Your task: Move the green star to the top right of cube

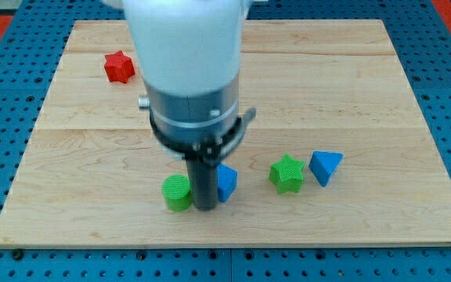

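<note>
Five blocks on the wooden surface (366,94), my tip (204,207) among them.
My tip, a bare rod holding nothing, sits between green cylinder (177,193) and blue cube (226,182); green star (287,174) lies rightward, close beside blue pyramid (325,166); red star (119,66) far up-left.

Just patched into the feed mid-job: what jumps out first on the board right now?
The big white and grey arm body fills the view's upper middle, its dark rod dropping to my tip, wedged between the green cylinder on the view's left and a blue block on its right. Further right, the green star sits beside a blue pyramid-like block; a red star lies alone top left.
</note>
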Action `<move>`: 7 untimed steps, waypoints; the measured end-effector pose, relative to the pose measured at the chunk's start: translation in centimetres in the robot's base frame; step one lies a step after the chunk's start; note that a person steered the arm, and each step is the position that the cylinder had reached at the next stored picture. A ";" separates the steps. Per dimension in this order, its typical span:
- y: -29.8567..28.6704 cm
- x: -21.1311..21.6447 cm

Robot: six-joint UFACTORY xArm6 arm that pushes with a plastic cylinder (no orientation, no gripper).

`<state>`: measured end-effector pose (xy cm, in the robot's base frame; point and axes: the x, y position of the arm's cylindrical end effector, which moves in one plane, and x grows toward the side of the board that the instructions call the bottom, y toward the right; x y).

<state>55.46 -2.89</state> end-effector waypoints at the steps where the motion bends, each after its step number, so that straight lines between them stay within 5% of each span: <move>1: 0.3 -2.6; 3: 3.9 0.5; 7: 8.7 -1.5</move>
<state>53.98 5.79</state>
